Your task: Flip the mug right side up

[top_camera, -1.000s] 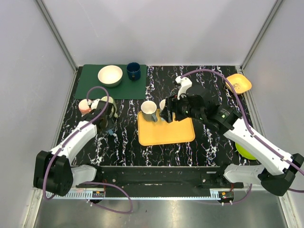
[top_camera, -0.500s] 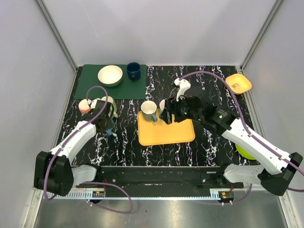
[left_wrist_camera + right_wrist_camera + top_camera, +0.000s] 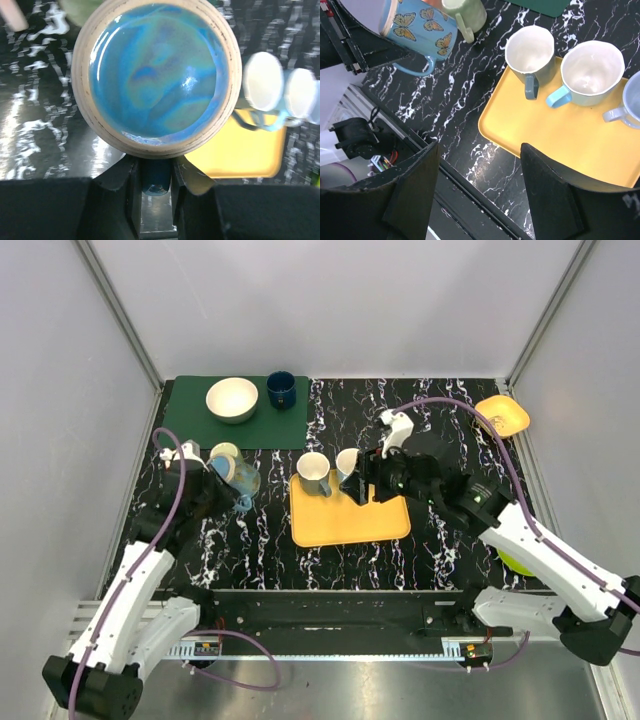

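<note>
Left of the tray [image 3: 350,525], the mug [image 3: 237,477] now hangs lifted, handle clamped in the left gripper's [image 3: 156,172] jaws.

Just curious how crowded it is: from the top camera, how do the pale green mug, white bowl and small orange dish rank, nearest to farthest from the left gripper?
1. Pale green mug: right beside the left gripper, just behind it.
2. White bowl: farther back, on the green mat.
3. Small orange dish: far across, at the back right corner.
</note>
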Robot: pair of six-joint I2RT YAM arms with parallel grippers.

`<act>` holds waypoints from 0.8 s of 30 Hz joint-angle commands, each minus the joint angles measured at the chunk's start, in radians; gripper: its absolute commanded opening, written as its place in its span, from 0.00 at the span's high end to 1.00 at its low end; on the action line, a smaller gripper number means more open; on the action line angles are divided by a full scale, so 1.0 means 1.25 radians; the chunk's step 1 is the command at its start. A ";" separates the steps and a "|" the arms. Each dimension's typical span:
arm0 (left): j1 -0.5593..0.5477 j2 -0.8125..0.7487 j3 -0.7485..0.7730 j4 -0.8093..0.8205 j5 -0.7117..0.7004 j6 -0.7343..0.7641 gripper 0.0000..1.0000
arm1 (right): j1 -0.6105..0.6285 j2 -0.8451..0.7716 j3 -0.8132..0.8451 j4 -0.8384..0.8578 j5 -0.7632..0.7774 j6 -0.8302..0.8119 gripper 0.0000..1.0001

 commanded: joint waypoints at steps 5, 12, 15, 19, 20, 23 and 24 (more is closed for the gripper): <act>-0.048 -0.099 0.116 0.330 0.221 -0.123 1.00 | 0.005 -0.155 -0.121 0.301 -0.092 0.088 0.26; -0.052 -0.080 0.068 0.744 0.397 -0.378 1.00 | 0.004 -0.134 -0.111 0.441 -0.327 0.215 0.23; -0.052 -0.069 0.025 0.910 0.445 -0.456 1.00 | -0.002 -0.148 -0.149 0.538 -0.379 0.284 0.22; -0.056 -0.043 -0.020 1.092 0.487 -0.535 1.00 | -0.034 -0.139 -0.197 0.698 -0.452 0.392 0.21; -0.062 -0.039 -0.031 1.113 0.489 -0.552 1.00 | -0.045 -0.132 -0.197 0.715 -0.471 0.407 0.21; -0.072 -0.031 -0.041 1.161 0.498 -0.568 1.00 | -0.063 -0.092 -0.186 0.770 -0.503 0.444 0.21; -0.074 -0.028 -0.040 1.163 0.503 -0.570 1.00 | -0.065 -0.081 -0.182 0.780 -0.509 0.450 0.20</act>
